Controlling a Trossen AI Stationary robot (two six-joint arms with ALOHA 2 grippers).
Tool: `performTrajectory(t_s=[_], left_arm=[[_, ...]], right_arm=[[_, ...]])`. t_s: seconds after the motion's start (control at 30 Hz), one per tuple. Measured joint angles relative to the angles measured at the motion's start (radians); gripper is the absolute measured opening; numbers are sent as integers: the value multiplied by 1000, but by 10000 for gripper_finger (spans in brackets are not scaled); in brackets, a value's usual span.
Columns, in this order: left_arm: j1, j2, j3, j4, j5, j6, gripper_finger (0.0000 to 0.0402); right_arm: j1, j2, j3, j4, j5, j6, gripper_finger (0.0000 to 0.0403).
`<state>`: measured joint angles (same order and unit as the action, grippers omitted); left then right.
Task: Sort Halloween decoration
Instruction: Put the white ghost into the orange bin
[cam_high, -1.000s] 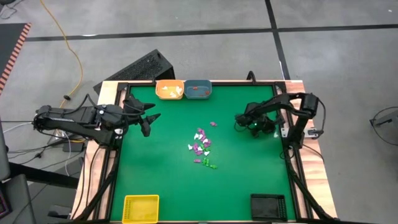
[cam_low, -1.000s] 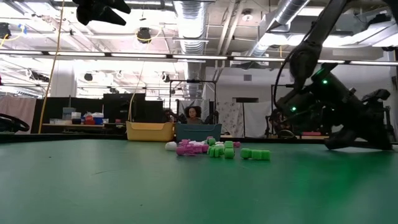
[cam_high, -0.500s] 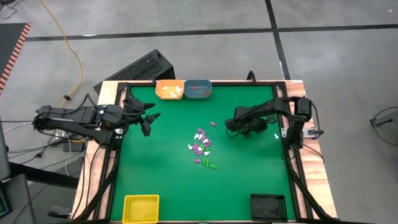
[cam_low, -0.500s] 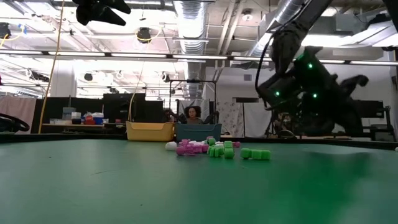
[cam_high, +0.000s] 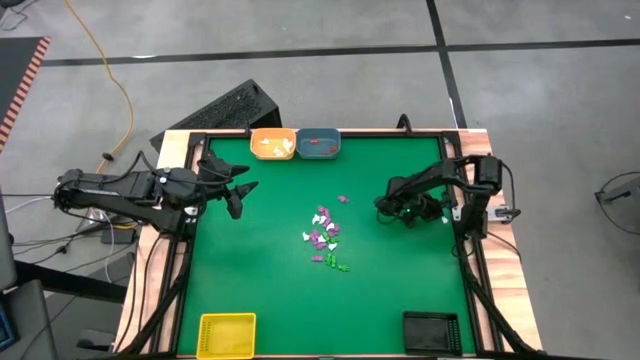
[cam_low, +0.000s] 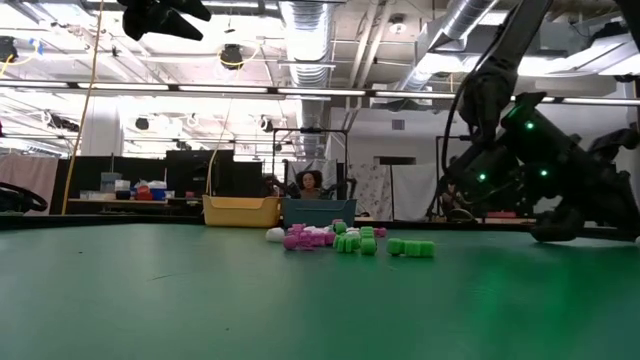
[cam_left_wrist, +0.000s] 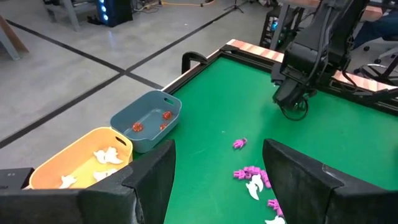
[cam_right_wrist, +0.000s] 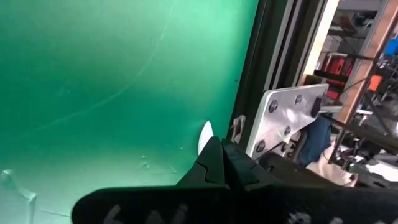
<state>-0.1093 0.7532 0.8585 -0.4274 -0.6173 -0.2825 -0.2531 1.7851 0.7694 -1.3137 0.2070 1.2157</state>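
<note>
Green table (cam_high: 260, 300), framed in black rail, trays at its corners. Orange tray (cam_high: 272, 144) and blue tray (cam_high: 319, 144) sit side by side at the far edge; yellow tray (cam_high: 226, 334) and black tray (cam_high: 431, 330) at the near corners.

Left arm waits at the table's left edge, raised; left gripper (cam_high: 240, 193) with fingers spread apart, nothing between them.

Right arm is the one moving. Half a second ago it reached in toward the pile, raised clear of the mat; now it has pulled back toward the right rail and sits low again. Right gripper (cam_high: 384, 207) has its fingers pressed together — the wrist view shows the two tips meeting with nothing visible between them.

Halloween decoration (cam_high: 325, 236) — a loose cluster of purple, white and green trinkets mid-table, one purple piece (cam_high: 342, 199) lying apart toward the far side. The cluster looks unchanged over the last second. A single white piece (cam_right_wrist: 205, 137) lies near the right rail, just beyond the right gripper's tips.

White pieces already lie in the orange tray, orange-red ones in the blue. Judgement: the reach-and-retreat brought nothing away; most of the sorting remains.
</note>
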Motion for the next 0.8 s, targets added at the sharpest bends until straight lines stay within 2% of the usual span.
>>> performTrajectory(t_s=[0.3,0.53,0.8], left_arm=[[0,11,0,1,-39,-2,231],[0,33,0,2,-30,-19,231],[0,29,0,1,-24,-21,231]], right_arm=[[-51,-1,-6,2,1,0,0],[-81,0,-12,1,24,-8,0],[-84,-2,-51,-2,0,0,0]])
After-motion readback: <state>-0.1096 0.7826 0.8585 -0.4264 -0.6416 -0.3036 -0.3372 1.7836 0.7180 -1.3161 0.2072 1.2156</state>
